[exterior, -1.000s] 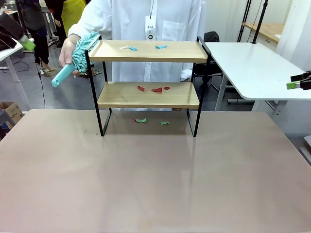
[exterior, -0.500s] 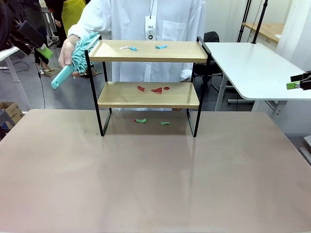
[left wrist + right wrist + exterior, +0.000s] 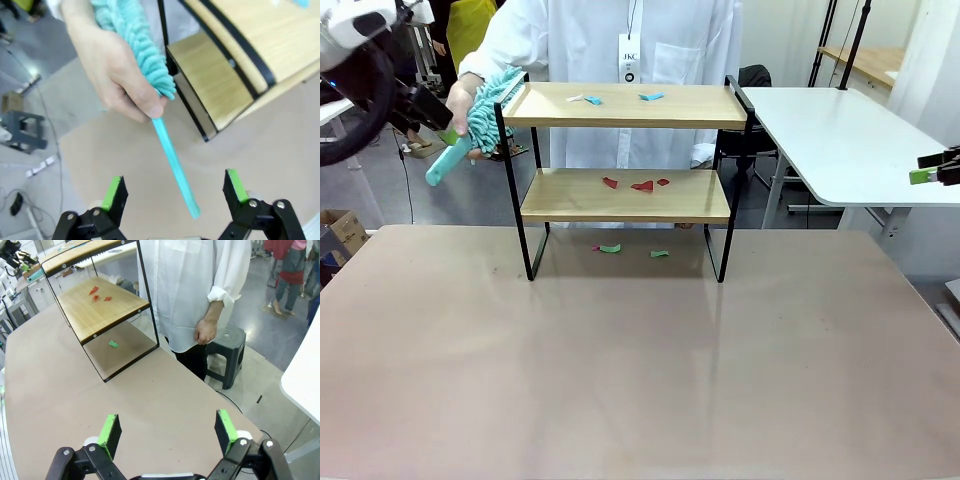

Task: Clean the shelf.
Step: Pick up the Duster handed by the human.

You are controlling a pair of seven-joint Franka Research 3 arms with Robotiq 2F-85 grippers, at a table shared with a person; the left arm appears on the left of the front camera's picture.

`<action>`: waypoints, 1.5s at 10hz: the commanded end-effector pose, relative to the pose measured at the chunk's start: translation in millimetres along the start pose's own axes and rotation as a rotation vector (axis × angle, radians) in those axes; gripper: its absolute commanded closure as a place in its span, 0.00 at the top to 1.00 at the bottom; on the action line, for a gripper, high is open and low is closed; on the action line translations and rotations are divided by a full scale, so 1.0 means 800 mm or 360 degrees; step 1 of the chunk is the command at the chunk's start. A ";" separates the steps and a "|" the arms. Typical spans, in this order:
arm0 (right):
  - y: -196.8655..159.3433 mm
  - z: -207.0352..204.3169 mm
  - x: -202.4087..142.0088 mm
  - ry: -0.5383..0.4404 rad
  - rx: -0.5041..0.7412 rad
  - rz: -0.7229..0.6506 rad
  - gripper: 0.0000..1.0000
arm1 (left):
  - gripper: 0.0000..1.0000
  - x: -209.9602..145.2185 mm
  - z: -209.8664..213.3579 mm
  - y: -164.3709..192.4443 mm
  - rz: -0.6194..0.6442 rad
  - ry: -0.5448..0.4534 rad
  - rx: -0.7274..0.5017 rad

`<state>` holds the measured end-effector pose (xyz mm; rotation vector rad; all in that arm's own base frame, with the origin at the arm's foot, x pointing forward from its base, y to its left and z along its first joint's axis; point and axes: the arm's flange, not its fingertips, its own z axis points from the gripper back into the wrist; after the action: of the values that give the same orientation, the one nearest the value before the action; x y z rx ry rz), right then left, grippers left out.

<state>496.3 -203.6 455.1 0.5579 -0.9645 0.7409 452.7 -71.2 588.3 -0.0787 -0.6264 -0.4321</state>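
Tan tabletop, the shelf at its far side. Left gripper, jaws wide, faces the duster in the person's hand. It looks light, with a fluffy head and a stiff handle, so take the handle. Right gripper is wide too.

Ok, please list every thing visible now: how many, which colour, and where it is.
two-tier wooden shelf with black metal frame: one, light wood, far middle of table
paper scraps on top board: three, two blue, one white
paper scraps on lower board: three, red
paper scraps under the shelf: two, green, on tabletop
fluffy duster with plastic handle: one, teal, at shelf's left rail
wide tan table: one
plain white table: one, far right
stool: one, grey, floor beside person
person's hand: one, holding duster
left gripper: black, green pads, open, near duster handle
right gripper: same colours, open, empty
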 end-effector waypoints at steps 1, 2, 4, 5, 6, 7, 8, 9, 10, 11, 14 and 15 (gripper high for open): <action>0.002 -0.001 0.003 -0.0002 0.0002 0.0007 1.00 | 1.00 -0.007 -0.025 -0.008 0.0065 -0.0015 0.0182; 0.002 -0.001 0.003 -0.0002 0.0002 0.0007 1.00 | 1.00 -0.009 -0.035 -0.009 0.0068 0.0006 0.0173; 0.002 -0.001 0.003 -0.0002 0.0002 0.0007 1.00 | 1.00 -0.012 -0.049 -0.012 0.0062 0.0003 0.0155; 0.002 -0.001 0.003 -0.0002 0.0002 0.0007 1.00 | 1.00 -0.013 -0.054 -0.015 0.0058 0.0022 0.0145; 0.002 -0.001 0.003 -0.0002 0.0002 0.0007 1.00 | 1.00 -0.013 -0.058 -0.016 0.0052 0.0040 0.0150; 0.002 -0.001 0.003 -0.0002 0.0002 0.0007 1.00 | 1.00 -0.013 -0.059 -0.015 0.0051 0.0046 0.0156; 0.002 -0.001 0.003 -0.0002 0.0002 0.0007 1.00 | 0.41 -0.013 -0.057 -0.015 0.0055 0.0059 0.0178; 0.002 -0.001 0.003 -0.0002 0.0002 0.0007 1.00 | 0.41 -0.012 -0.057 -0.014 0.0071 0.0068 0.0188; 0.002 -0.001 0.003 -0.0002 0.0002 0.0007 1.00 | 0.00 -0.013 -0.057 -0.014 0.0078 0.0079 0.0198; 0.002 -0.001 0.003 -0.0002 0.0002 0.0007 1.00 | 0.36 -0.012 -0.057 -0.014 0.0087 0.0091 0.0209; 0.002 -0.001 0.003 -0.0002 0.0002 0.0007 1.00 | 0.00 -0.013 -0.054 -0.013 0.0163 0.0100 0.0296; 0.002 -0.001 0.003 -0.0002 0.0002 0.0007 1.00 | 0.00 -0.013 -0.054 -0.014 0.0188 0.0108 0.0320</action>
<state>496.2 -203.9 455.0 0.5577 -0.9644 0.7405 467.7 -79.8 543.2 0.0490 -0.6018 -0.3035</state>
